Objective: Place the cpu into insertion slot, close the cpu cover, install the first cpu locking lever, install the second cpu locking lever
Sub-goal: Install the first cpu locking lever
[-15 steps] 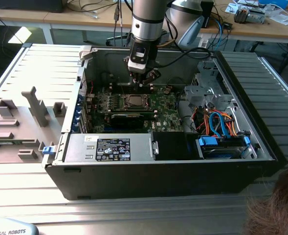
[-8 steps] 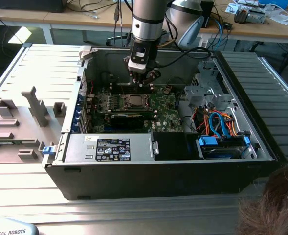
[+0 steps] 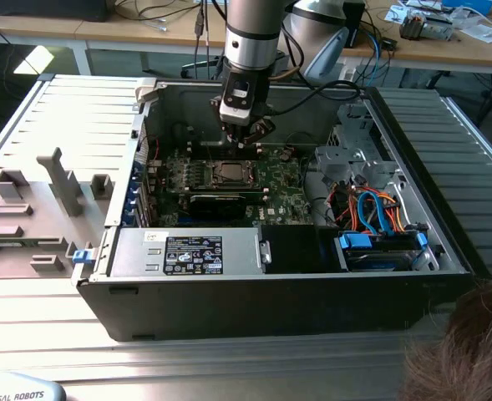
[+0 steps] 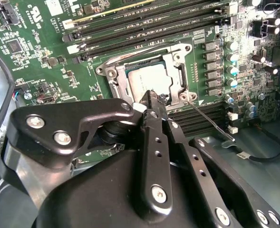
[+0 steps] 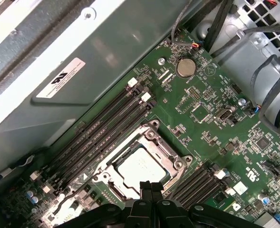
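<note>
One cpu (image 4: 147, 81) seated under one cpu cover (image 4: 118, 81); pincer (image 4: 153, 100) closed, apparently empty, at cover edge.

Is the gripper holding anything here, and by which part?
Nothing seems held: the gripper has its fingers shut together, tips at the cpu cover.

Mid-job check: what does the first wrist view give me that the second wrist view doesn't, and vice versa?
First wrist view: the round coin cell and the labelled case wall. Second wrist view: a thin lever rod angling out from a corner of the insertion slot. Both wrist views: the cpu lying in the window of the cpu cover, the long memory slots, and the shut claw at the slot's edge.
</note>
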Motion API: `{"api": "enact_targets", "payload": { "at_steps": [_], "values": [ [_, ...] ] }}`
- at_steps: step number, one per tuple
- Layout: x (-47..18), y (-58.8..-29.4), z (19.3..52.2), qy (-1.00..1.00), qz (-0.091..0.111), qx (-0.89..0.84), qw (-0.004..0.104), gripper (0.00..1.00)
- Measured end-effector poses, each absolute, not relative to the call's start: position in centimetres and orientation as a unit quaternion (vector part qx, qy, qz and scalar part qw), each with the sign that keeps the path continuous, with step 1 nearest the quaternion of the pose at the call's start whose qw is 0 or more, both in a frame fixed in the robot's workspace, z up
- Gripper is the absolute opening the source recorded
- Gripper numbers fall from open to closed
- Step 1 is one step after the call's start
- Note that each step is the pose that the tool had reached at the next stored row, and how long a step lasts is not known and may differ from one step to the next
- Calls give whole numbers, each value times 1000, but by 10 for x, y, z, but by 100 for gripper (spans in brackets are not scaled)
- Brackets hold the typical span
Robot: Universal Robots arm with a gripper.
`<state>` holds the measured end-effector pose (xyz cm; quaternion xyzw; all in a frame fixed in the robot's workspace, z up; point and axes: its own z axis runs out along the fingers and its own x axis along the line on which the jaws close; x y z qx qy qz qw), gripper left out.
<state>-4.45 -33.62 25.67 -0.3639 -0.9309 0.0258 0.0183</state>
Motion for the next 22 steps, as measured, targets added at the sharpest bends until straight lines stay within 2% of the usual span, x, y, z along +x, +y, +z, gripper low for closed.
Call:
{"api": "enact_targets", "payload": {
  "at_steps": [22],
  "values": [
    [-45,-336,257,-935,26,-353,18,11]
  ]
}}
